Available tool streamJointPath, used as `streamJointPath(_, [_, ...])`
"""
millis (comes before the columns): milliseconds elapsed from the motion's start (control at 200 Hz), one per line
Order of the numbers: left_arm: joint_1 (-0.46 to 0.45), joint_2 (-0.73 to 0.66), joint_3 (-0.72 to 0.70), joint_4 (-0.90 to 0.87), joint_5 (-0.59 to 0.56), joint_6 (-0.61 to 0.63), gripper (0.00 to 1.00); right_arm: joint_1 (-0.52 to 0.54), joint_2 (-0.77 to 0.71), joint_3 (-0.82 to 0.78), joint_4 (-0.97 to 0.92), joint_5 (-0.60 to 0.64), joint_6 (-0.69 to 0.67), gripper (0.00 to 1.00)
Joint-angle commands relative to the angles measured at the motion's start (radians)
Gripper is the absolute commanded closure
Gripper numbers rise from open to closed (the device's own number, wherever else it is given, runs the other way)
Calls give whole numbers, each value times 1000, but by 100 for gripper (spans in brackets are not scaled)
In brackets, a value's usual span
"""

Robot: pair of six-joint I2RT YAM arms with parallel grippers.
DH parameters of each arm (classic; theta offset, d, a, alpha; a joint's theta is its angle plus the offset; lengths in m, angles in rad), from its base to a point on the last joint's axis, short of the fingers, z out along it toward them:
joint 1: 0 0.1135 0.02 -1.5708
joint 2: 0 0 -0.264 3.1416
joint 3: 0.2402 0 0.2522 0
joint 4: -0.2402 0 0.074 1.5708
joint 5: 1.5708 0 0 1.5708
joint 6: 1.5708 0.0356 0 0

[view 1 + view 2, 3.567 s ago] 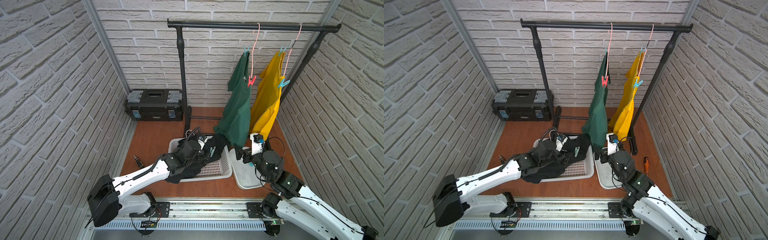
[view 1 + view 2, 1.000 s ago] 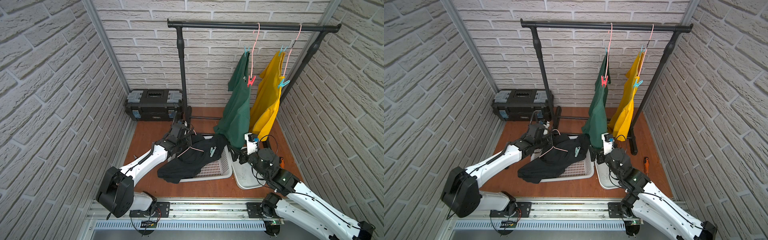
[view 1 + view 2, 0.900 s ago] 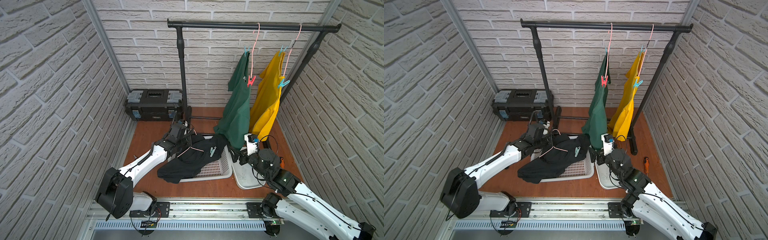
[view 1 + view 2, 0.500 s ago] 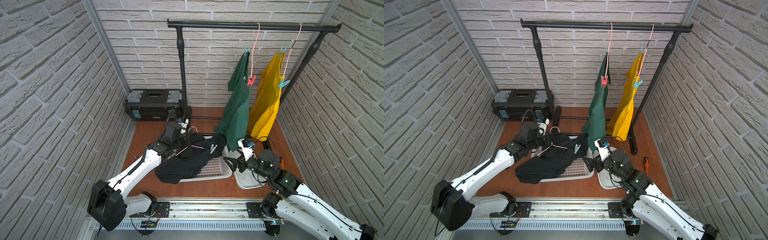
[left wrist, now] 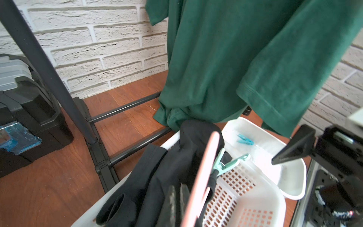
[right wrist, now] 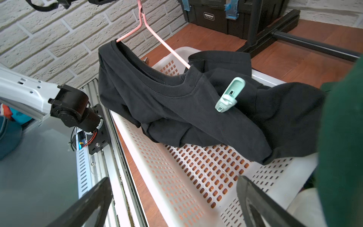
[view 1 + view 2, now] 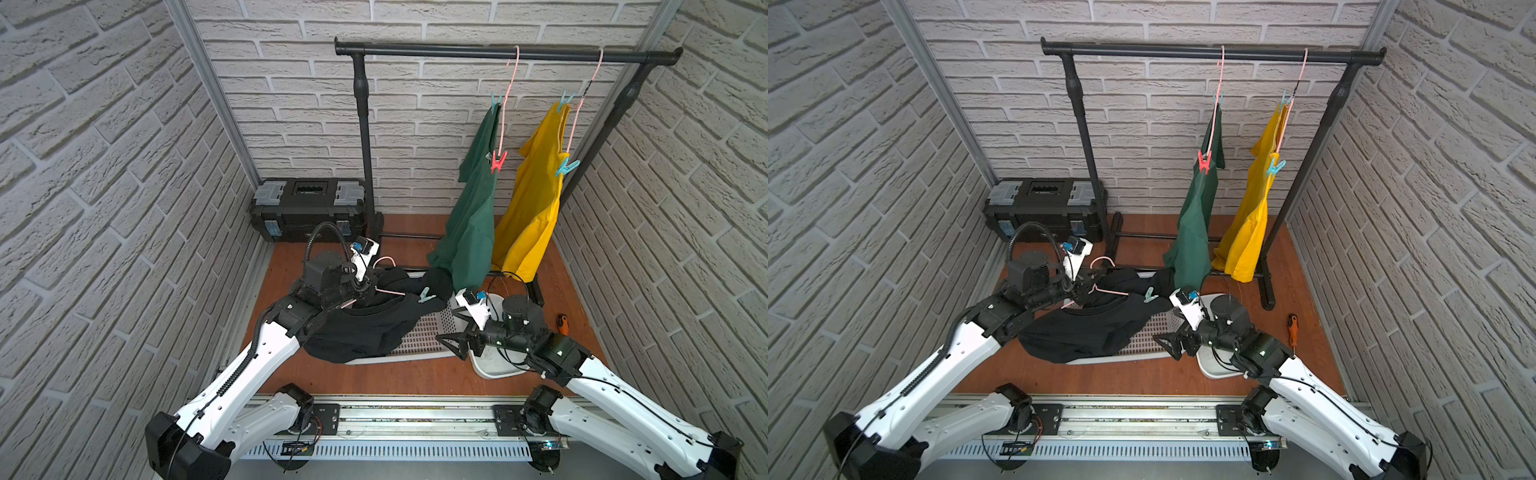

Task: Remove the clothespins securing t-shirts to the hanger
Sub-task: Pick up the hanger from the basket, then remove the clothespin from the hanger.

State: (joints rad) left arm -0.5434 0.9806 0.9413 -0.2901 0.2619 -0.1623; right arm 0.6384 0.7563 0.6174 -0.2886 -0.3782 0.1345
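Observation:
My left gripper (image 7: 360, 286) is shut on a pink hanger (image 6: 157, 38) and holds it tilted over the white basket (image 7: 419, 332). The black t-shirt (image 7: 1084, 328) hangs from it, sagging into the basket. One teal clothespin (image 6: 229, 94) grips the shirt's shoulder nearest my right gripper (image 7: 451, 338), which is open and empty, a short way in front of that pin. On the rail hang the green t-shirt (image 7: 469, 224), with a red clothespin (image 7: 497, 161) and a teal one (image 7: 495, 101), and the yellow t-shirt (image 7: 532, 208), with two teal pins (image 7: 566, 167). Another teal pin (image 5: 245, 140) lies in the white tub (image 7: 498, 370).
The black rack's post (image 7: 365, 166) and floor bars stand behind the basket. A black toolbox (image 7: 309, 208) sits at the back wall. An orange-handled screwdriver (image 7: 562, 323) lies on the floor right of the tub. Brick walls close in on both sides.
My left gripper has taken hold of the hanger and lifted it and the black shirt a little. My right gripper has swung left from above the tub and now points at the black shirt.

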Motion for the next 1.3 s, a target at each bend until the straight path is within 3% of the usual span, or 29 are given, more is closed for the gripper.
streamJointPath(0, [10,-41,-2,-50,26,81,100,-2,-5,33,21,-38,-76,0])
streamJointPath(230, [10,-112,-7,-113,68,130,100,1,-3,66,42,18,-210,0])
streamJointPath(430, [10,-84,38,-220,137,165,100,6,23,23,200,20,-362,1])
streamJointPath(880, [9,-48,94,-310,127,302,100,41,153,129,37,11,-785,1])
streamJointPath(1295, [10,-40,105,-315,132,346,100,83,315,247,-78,-4,-891,2])
